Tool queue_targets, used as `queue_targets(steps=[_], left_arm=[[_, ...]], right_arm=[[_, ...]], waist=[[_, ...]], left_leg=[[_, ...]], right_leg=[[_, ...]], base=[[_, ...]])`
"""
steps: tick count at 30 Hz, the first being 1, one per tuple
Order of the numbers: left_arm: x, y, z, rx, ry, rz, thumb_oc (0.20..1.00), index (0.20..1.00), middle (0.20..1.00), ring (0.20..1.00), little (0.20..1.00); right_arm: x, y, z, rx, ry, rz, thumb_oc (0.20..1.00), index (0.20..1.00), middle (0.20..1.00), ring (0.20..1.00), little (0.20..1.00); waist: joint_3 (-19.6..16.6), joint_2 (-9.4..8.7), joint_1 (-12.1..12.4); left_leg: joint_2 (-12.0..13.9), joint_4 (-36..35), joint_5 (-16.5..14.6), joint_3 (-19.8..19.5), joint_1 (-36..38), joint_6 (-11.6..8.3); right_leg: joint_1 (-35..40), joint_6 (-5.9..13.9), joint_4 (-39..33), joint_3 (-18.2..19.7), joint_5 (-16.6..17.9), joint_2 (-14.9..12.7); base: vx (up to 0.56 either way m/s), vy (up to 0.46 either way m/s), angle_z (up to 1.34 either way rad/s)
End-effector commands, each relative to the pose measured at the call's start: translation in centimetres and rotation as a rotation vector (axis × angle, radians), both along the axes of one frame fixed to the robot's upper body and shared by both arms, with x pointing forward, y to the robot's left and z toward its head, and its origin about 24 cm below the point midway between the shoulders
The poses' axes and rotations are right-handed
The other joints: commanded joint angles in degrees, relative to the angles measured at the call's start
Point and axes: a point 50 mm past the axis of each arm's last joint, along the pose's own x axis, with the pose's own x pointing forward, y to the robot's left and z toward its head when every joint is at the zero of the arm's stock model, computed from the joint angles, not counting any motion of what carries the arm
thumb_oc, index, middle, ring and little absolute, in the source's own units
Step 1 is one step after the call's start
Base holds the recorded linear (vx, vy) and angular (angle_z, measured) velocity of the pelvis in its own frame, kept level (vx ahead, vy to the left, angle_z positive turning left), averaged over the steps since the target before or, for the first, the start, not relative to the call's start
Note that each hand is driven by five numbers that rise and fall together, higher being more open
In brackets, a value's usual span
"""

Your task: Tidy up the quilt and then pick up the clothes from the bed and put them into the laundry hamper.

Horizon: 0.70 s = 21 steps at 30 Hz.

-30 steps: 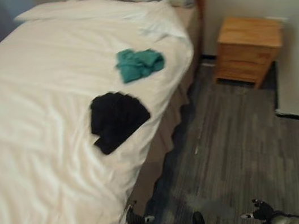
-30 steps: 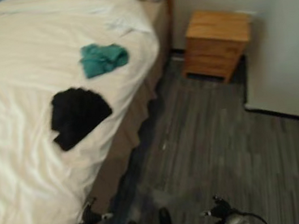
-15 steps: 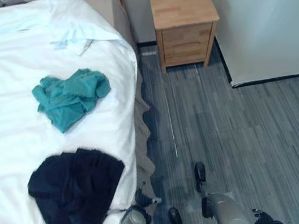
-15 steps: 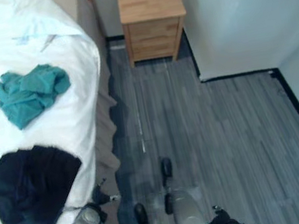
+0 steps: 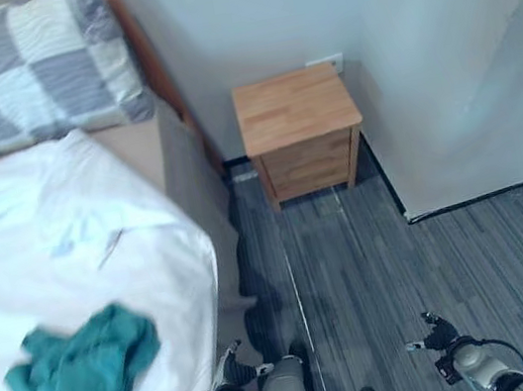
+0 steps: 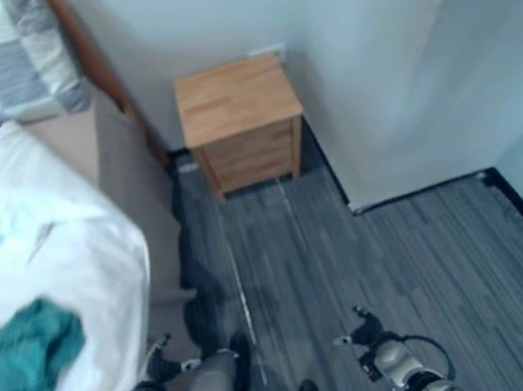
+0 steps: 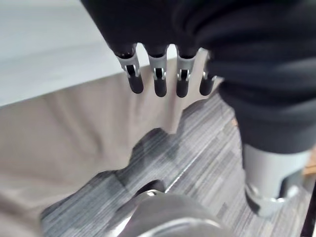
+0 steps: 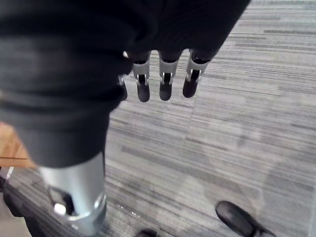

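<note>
One bed (image 5: pixel 182 169) with a beige skirt, covered by one white quilt (image 5: pixel 74 277). One teal garment (image 5: pixel 77 382), crumpled on the quilt near the bed's floor-side edge. Two grey-and-white checked pillows (image 5: pixel 20 75) at the head. One wooden nightstand (image 5: pixel 299 129) against the wall, just beside the bed. Left hand (image 7: pixel 163 74), fingers straight and empty, hangs beside the bed skirt. Right hand (image 8: pixel 163 74), fingers straight and empty, hangs over grey floor (image 5: pixel 434 267).

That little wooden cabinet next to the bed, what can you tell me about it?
The bedside cabinet looks like light, honey-coloured wood, with a flat bare top and what seem to be two drawer fronts facing the room. It stands upright on short legs on the grey striped floor, in the corner, its back at or near the pale wall, just beside the bed's wooden headboard. Neither hand is near it.
</note>
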Motion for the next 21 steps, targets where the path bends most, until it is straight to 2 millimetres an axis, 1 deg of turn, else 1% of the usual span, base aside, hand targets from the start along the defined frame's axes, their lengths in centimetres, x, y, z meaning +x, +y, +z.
queue_targets(steps=[1, 2, 3, 4, 5, 6, 7, 8, 9, 10, 11, 12, 13, 14, 15, 16, 17, 18, 20, 21], left_arm=[[0.8, -0.6, 0.0, 0.017, 0.014, -0.047, 1.000, 1.000, 1.000, 1.000, 1.000], [0.8, -0.2, 0.0, 0.017, 0.017, -0.036, 1.000, 1.000, 1.000, 1.000, 1.000], [0.4, -0.5, -0.2, 0.013, 0.032, -0.046, 1.000, 1.000, 1.000, 1.000, 1.000], [0.4, -0.5, -0.2, 0.013, 0.032, -0.046, 1.000, 1.000, 1.000, 1.000, 1.000], [1.3, -0.5, 0.3, 0.011, -0.003, -0.038, 1.000, 1.000, 1.000, 1.000, 1.000], [1.8, -0.3, 0.6, 0.011, -0.028, -0.025, 1.000, 1.000, 1.000, 1.000, 1.000], [1.8, -0.4, 0.6, 0.011, -0.028, -0.025, 1.000, 1.000, 1.000, 1.000, 1.000], [2.1, 0.1, 0.9, 0.013, -0.044, -0.013, 1.000, 1.000, 1.000, 1.000, 1.000], [2.1, 0.1, 0.9, 0.013, -0.044, -0.013, 1.000, 1.000, 1.000, 1.000, 1.000], [2.3, 0.2, 0.9, 0.008, -0.046, -0.008, 1.000, 1.000, 1.000, 1.000, 1.000], [2.4, 0.2, 0.9, 0.005, -0.044, -0.011, 1.000, 1.000, 1.000, 1.000, 1.000], [2.2, 0.2, 0.8, 0.012, -0.033, -0.016, 1.000, 1.000, 1.000, 1.000, 1.000], [2.1, 0.3, 0.7, 0.022, -0.024, -0.022, 1.000, 1.000, 1.000, 1.000, 1.000], [4.4, -0.4, 1.6, 0.043, -0.068, -0.054, 1.000, 1.000, 1.000, 1.000, 1.000], [2.8, -0.2, 1.1, 0.046, -0.054, -0.063, 1.000, 1.000, 1.000, 1.000, 1.000], [2.8, -0.2, 1.1, 0.046, -0.053, -0.063, 1.000, 1.000, 1.000, 1.000, 1.000], [1.1, -0.3, 0.2, 0.039, -0.009, -0.049, 1.000, 1.000, 1.000, 1.000, 1.000], [1.1, -0.3, 0.2, 0.039, -0.009, -0.048, 1.000, 1.000, 1.000, 1.000, 1.000], [-0.4, 0.6, -0.5, 0.038, 0.037, 0.033, 1.000, 1.000, 1.000, 1.000, 1.000], [-0.9, 1.2, -0.6, 0.040, 0.047, 0.074, 1.000, 1.000, 1.000, 1.000, 1.000]], right_arm=[[-2.1, -1.1, -0.6, -0.038, 0.035, -0.032, 1.000, 1.000, 1.000, 1.000, 1.000], [-2.5, -0.8, -0.8, -0.030, 0.055, -0.015, 1.000, 1.000, 1.000, 1.000, 1.000], [-3.5, -0.4, -1.3, -0.015, 0.085, -0.016, 1.000, 1.000, 1.000, 1.000, 1.000], [-3.5, -0.4, -1.3, -0.015, 0.085, -0.016, 1.000, 1.000, 1.000, 1.000, 1.000], [-2.9, -0.1, -1.0, 0.004, 0.061, -0.024, 1.000, 1.000, 1.000, 1.000, 1.000], [-2.6, -0.1, -0.9, 0.012, 0.046, -0.041, 1.000, 1.000, 1.000, 1.000, 1.000], [-2.6, -0.2, -0.9, 0.012, 0.045, -0.041, 1.000, 1.000, 1.000, 1.000, 1.000], [-2.2, -0.7, -0.6, 0.042, 0.016, -0.118, 1.000, 1.000, 1.000, 1.000, 1.000], [-2.2, -0.7, -0.6, 0.042, 0.015, -0.118, 1.000, 1.000, 1.000, 1.000, 1.000], [-1.9, -1.0, -0.4, 0.060, -0.005, -0.157, 1.000, 1.000, 1.000, 1.000, 1.000], [-1.6, -1.3, -0.2, 0.068, -0.020, -0.190, 1.000, 1.000, 1.000, 1.000, 1.000], [-1.3, -1.6, 0.0, 0.065, -0.037, -0.207, 1.000, 1.000, 1.000, 1.000, 1.000], [-0.9, -1.9, 0.2, 0.062, -0.054, -0.224, 1.000, 1.000, 1.000, 1.000, 1.000], [-0.5, -2.3, 0.6, 0.054, -0.075, -0.232, 1.000, 1.000, 1.000, 1.000, 1.000], [-0.2, -3.0, 0.8, 0.028, -0.077, -0.230, 1.000, 1.000, 1.000, 1.000, 1.000], [-0.2, -3.0, 0.8, 0.028, -0.077, -0.230, 1.000, 1.000, 1.000, 1.000, 1.000], [1.4, -2.3, 1.7, 0.046, -0.144, -0.187, 1.000, 1.000, 1.000, 1.000, 1.000], [1.4, -2.3, 1.7, 0.046, -0.143, -0.187, 1.000, 1.000, 1.000, 1.000, 1.000], [3.0, -1.9, 2.7, 0.035, -0.211, -0.121, 1.000, 1.000, 1.000, 1.000, 1.000], [4.0, -2.0, 3.7, 0.025, -0.260, -0.094, 1.000, 1.000, 1.000, 1.000, 1.000]], waist=[[0.66, 1.38, 0.57], [0.19, 0.63, 0.94], [0.07, 0.37, 0.05], [-0.06, 0.44, 0.08], [1.63, 1.86, -1.81], [2.45, 3.04, -2.74], [2.38, 3.13, -2.74], [2.91, 3.56, -4.24], [2.83, 3.68, -4.25], [2.76, 3.44, -4.74], [2.30, 3.26, -4.91], [1.82, 2.82, -5.24], [1.40, 2.18, -5.50], [0.60, 0.83, -6.61], [1.11, 0.63, -5.32], [1.01, 0.56, -5.40], [-0.08, -0.83, -4.45], [-0.05, -0.82, -4.74], [-0.64, -2.04, -3.97], [-0.78, -2.26, -3.86]], left_leg=[[2.01, -8.29, 0.79, 11.24, 12.05, -0.68], [0.35, -8.68, 0.12, 10.27, 13.31, 0.62], [-2.07, -11.11, -1.77, 8.99, 17.91, 2.59], [-1.96, -11.12, -1.68, 9.02, 17.74, 2.57], [-1.70, -13.34, -1.87, 6.27, 22.03, 3.58], [-1.29, -15.03, -1.71, 4.04, 24.20, 3.60], [-1.19, -15.04, -1.65, 4.03, 24.10, 3.58], [-1.09, -15.51, -2.08, 0.43, 26.15, 3.29], [-0.95, -15.53, -2.02, 0.41, 26.05, 3.25], [-1.13, -15.44, -2.55, -1.15, 26.58, 2.98], [-1.17, -15.23, -3.10, -2.76, 26.70, 2.56], [-1.57, -14.79, -3.75, -5.23, 26.91, 2.35], [-2.14, -14.52, -4.54, -7.93, 27.46, 2.20], [-2.32, -14.57, -5.70, -12.34, 28.63, 1.70], [-1.72, -13.76, -6.63, -14.23, 28.76, 1.28], [-1.77, -13.76, -6.50, -14.31, 28.59, 1.25], [-1.98, -12.57, -7.77, -16.86, 28.82, 0.82], [-1.99, -12.49, -7.81, -17.14, 28.82, 0.82], [-1.01, -10.14, -8.62, -19.36, 28.28, -0.48], [-0.21, -9.02, -8.95, -19.84, 27.73, -1.34]], right_leg=[[-0.42, 5.04, 0.12, -1.37, 0.43, -0.22], [-0.79, 5.77, 4.67, -1.06, 0.61, -0.34], [-6.52, 13.44, 21.74, -4.78, 6.63, -3.16], [-6.71, 13.40, 21.69, -4.75, 6.76, -3.05], [-15.24, 15.67, 36.85, -3.78, 13.32, -4.67], [-18.50, 14.92, 40.55, -2.74, 11.22, -3.82], [-18.57, 14.88, 40.43, -2.77, 11.35, -3.72], [-21.15, 12.79, 37.77, -1.09, 8.18, -3.43], [-21.16, 12.74, 37.54, -1.16, 8.37, -3.30], [-21.37, 11.82, 32.69, 0.34, 6.98, -3.84], [-20.29, 11.16, 26.33, 2.13, 5.63, -4.43], [-19.16, 10.50, 17.43, 5.85, 6.04, -4.71], [-18.56, 10.75, 11.16, 11.51, 6.92, -5.07], [-18.81, 12.44, 5.67, 23.61, 9.65, -3.99], [-18.65, 12.76, 3.93, 23.28, 10.96, -4.98], [-18.73, 12.76, 3.80, 23.22, 11.12, -5.06], [-16.95, 11.77, 2.10, 19.63, 10.93, -6.69], [-16.76, 11.75, 2.03, 19.33, 10.89, -6.76], [-14.44, 11.32, 0.32, 18.64, 10.78, -6.00], [-13.38, 10.79, 0.05, 17.08, 10.28, -5.87]], base=[[0.50, 0.051, -0.22], [0.62, 0.113, 0.11], [0.47, 0.109, 0.33], [0.51, 0.134, 0.78], [0.34, 0.047, 0.96], [0.34, 0.047, 1.06], [0.32, -0.083, 1.34], [0.19, -0.082, 1.29], [0.33, -0.144, 1.89], [0.25, -0.141, 1.79], [0.40, -0.238, 2.10], [0.42, -0.264, 1.64], [0.55, -0.400, 1.40], [0.49, -0.460, 1.62], [0.33, -0.373, 1.87], [0.26, -0.355, 2.05], [0.17, -0.197, 1.61], [0.28, -0.344, 1.78], [0.20, -0.355, 1.62], [0.18, -0.343, 1.14]])
